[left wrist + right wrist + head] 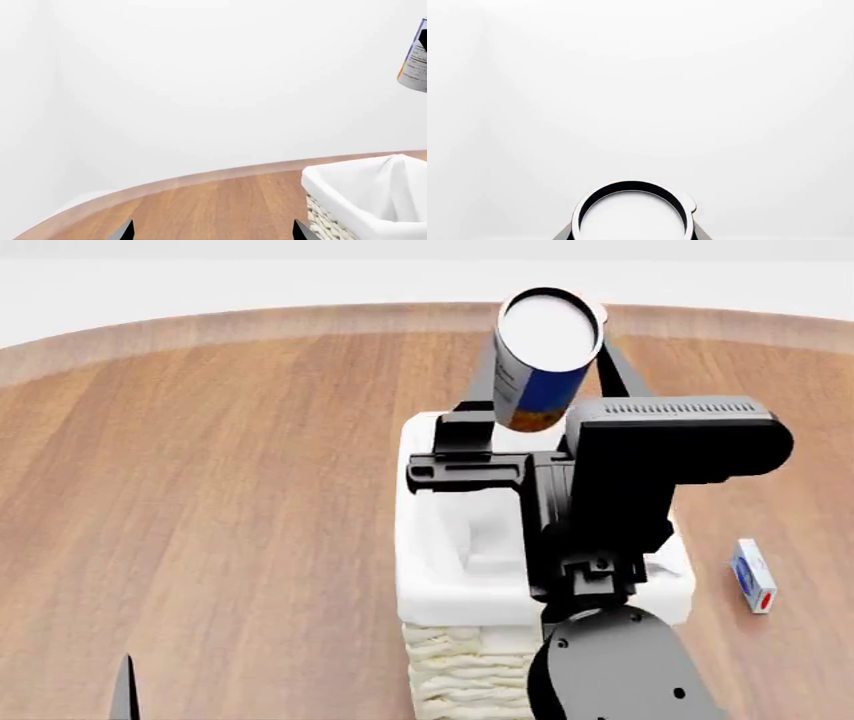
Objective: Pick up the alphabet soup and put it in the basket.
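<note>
The alphabet soup (541,370), a can with a white top and a blue and orange label, is held in the air above the far end of the basket (461,605). The basket is cream woven with a white cloth liner. My right gripper (630,236) is shut on the can, whose white top (630,217) fills the space between the jaws. My left gripper (213,235) is open and empty, low over the wooden table to the left of the basket (360,200). The can also shows in the left wrist view (417,55), high at the frame's edge.
The round wooden table (200,490) has a curved far edge against a white background. A small blue, white and red box (754,575) lies on the table to the right of the basket. My black right arm (627,510) covers the basket's right side.
</note>
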### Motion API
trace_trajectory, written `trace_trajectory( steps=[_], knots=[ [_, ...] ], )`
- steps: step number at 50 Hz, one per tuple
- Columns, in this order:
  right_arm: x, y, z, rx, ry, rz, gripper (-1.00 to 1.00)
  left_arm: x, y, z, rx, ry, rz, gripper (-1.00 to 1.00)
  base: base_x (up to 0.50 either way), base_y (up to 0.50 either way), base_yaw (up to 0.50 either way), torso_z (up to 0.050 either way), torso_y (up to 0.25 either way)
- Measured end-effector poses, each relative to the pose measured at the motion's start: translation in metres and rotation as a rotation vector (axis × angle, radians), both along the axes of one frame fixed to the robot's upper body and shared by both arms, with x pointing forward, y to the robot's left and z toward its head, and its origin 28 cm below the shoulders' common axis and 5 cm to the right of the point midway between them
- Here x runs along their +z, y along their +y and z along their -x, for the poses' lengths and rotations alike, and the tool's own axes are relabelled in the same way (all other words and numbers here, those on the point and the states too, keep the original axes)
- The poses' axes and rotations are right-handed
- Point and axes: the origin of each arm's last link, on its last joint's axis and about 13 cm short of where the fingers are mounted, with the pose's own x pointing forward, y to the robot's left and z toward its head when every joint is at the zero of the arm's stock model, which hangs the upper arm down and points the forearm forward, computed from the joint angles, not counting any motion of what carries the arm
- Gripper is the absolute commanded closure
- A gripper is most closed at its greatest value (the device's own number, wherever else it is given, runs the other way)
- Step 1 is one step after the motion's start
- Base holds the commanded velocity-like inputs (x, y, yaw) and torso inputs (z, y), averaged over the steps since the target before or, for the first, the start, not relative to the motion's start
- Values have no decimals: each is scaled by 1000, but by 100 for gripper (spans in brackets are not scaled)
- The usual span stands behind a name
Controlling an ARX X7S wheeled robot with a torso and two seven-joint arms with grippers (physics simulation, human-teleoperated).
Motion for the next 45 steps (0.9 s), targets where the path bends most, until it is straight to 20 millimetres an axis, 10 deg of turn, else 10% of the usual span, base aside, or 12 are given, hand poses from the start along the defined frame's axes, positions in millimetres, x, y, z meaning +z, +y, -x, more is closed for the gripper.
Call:
trace_trajectory(
  steps=[31, 45],
  knots=[
    [7, 6, -102, -142, 162, 34, 100, -1, 2, -2, 3, 3, 4, -100, 0, 0, 0, 0, 1],
    [7, 6, -118, -177, 348, 104, 100, -2, 2, -2, 3, 6, 5, -100, 0, 0, 0, 0, 1]
  ],
)
